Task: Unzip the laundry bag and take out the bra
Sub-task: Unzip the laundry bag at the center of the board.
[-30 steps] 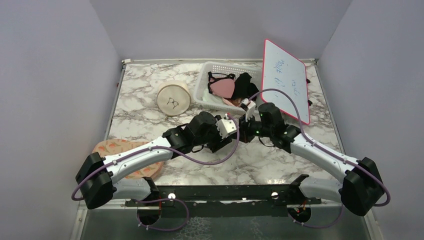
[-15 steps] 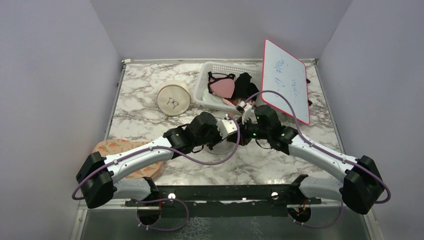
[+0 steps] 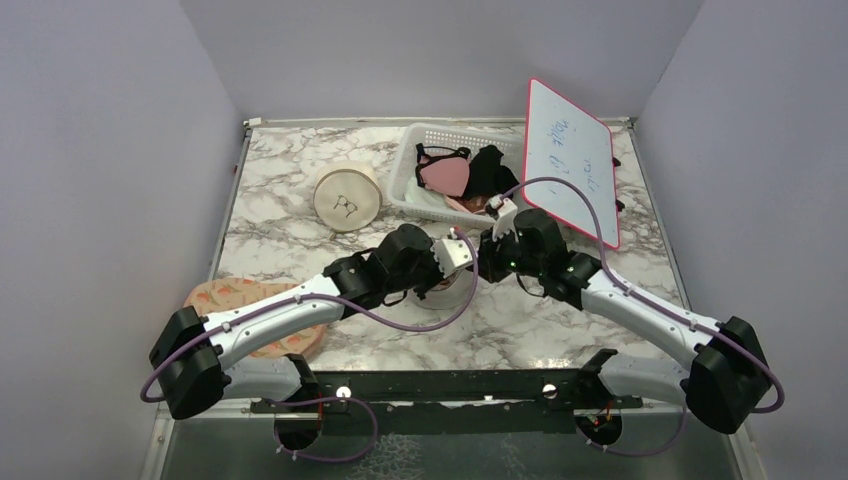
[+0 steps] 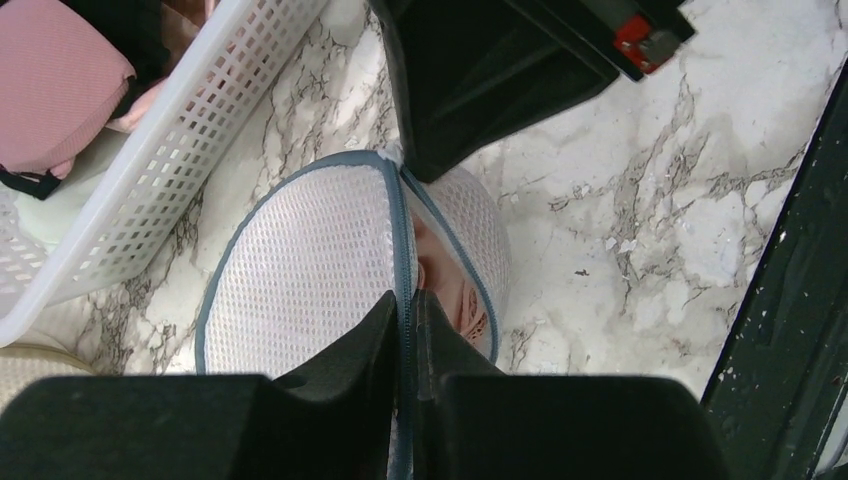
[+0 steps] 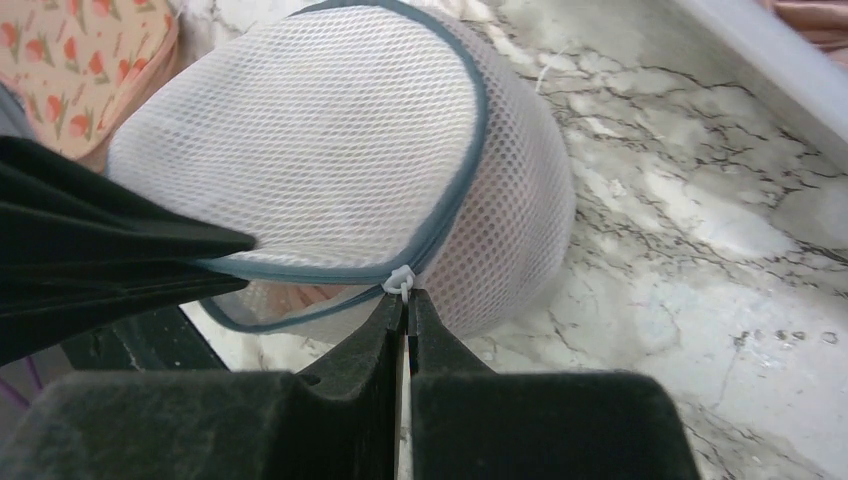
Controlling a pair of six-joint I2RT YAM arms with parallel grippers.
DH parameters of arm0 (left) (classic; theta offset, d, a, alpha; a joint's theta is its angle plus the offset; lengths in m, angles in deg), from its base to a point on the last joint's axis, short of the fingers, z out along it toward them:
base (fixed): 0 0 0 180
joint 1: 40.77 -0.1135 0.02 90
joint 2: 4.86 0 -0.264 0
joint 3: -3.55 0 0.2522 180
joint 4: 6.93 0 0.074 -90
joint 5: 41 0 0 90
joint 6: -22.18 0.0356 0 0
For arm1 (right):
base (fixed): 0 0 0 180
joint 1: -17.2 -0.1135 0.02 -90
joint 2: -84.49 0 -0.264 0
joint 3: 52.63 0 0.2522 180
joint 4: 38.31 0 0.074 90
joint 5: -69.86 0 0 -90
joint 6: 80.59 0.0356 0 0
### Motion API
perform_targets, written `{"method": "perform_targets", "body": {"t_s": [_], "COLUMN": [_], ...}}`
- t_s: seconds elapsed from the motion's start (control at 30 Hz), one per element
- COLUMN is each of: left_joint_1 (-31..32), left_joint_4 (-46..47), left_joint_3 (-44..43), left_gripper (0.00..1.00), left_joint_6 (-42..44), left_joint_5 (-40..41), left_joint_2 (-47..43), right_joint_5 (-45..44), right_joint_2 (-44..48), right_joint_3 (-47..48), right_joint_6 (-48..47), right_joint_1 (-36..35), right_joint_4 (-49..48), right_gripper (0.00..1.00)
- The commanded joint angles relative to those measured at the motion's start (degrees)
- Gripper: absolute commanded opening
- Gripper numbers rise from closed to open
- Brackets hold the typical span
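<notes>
Left fingers (image 4: pixel 404 318): closed tight, pinching the grey-blue zip ring at the rim of the round, drum-shaped, white translucent mesh laundry bag (image 4: pixel 300 265). I read this as the anchoring hold.
Right fingers (image 5: pixel 404 306): closed to a hairline, with the tips nipping the small white zip pull (image 5: pixel 400 281) a short way along the ring from the left hold.
Bag position: on the grey-veined marble table (image 3: pixel 290 180), between the two wrists and just beside the white perforated plastic basket (image 4: pixel 170 140). In the top view the arms hide most of it.
Zip: partly open. A gap shows between the two grey-blue tapes in both wrist views. I cannot tell how much of the ring is left closed.
Bra: not out. Peach-pink fabric (image 4: pixel 452 292) shows in the gap, and I take it to be the bra, inside the bag.
Progress (my judgement): unzipping is under way, early to middle. Left to do: run the pull further round, lift the flap, take the bra out.
Writing: the red-edged whiteboard (image 3: pixel 570 165) at the back right carries blue handwriting, too small for me to read. The cream round case (image 3: pixel 347 197) bears a black line drawing, with no words I can make out. The flat peach flower-patterned pouch (image 5: pixel 60 60) has no text. No brand or label seen on the bag.
</notes>
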State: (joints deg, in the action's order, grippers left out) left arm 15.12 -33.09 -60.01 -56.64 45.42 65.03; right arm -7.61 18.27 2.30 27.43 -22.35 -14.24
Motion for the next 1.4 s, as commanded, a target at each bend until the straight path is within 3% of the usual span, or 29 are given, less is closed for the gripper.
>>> {"method": "perform_targets", "body": {"t_s": [0.0, 0.27, 0.37, 0.5, 0.87, 1.07, 1.23, 1.37], "left_joint_1": [0.35, 0.39, 0.35, 0.36, 0.44, 0.46, 0.44, 0.46], "left_joint_4": [0.54, 1.16, 1.15, 1.15, 0.5, 0.36, 0.45, 0.69], "left_joint_3": [0.79, 1.55, 1.55, 1.36, 0.49, 0.14, 0.15, 0.73], "left_gripper": [0.0, 0.0, 0.0, 0.11, 0.39, 0.36, 0.13, 0.05], "left_joint_6": [0.42, 0.63, 0.6, 0.61, 0.44, 0.33, 0.41, 0.51], "left_joint_5": [0.91, 1.89, 2.05, 1.73, 0.76, 1.16, 1.78, 2.16], "left_joint_2": [-2.87, -4.58, -4.84, -4.35, -1.16, -0.63, -1.33, -2.6], "right_joint_5": [-4.21, -2.58, 2.58, 11.5, 15.97, 15.27, 13.01, 8.45], "right_joint_2": [-0.31, -0.26, 1.82, 4.84, 5.03, 4.62, 3.85, 4.88], "right_joint_3": [-0.38, 0.76, 0.56, -0.9, -1.69, -0.68, -0.39, -1.05], "right_joint_6": [-0.05, -1.59, -4.48, -5.25, -1.69, -1.47, -1.46, -0.6], "right_joint_1": [4.02, 6.24, 6.24, 5.88, 3.69, 0.46, -2.12, -2.09], "right_joint_4": [0.4, 0.34, -0.13, -2.44, -5.14, -4.74, -4.24, -4.28], "right_gripper": [0.01, 0.01, 0.01, 0.01, 0.01, 0.01, 0.01, 0.01]}}
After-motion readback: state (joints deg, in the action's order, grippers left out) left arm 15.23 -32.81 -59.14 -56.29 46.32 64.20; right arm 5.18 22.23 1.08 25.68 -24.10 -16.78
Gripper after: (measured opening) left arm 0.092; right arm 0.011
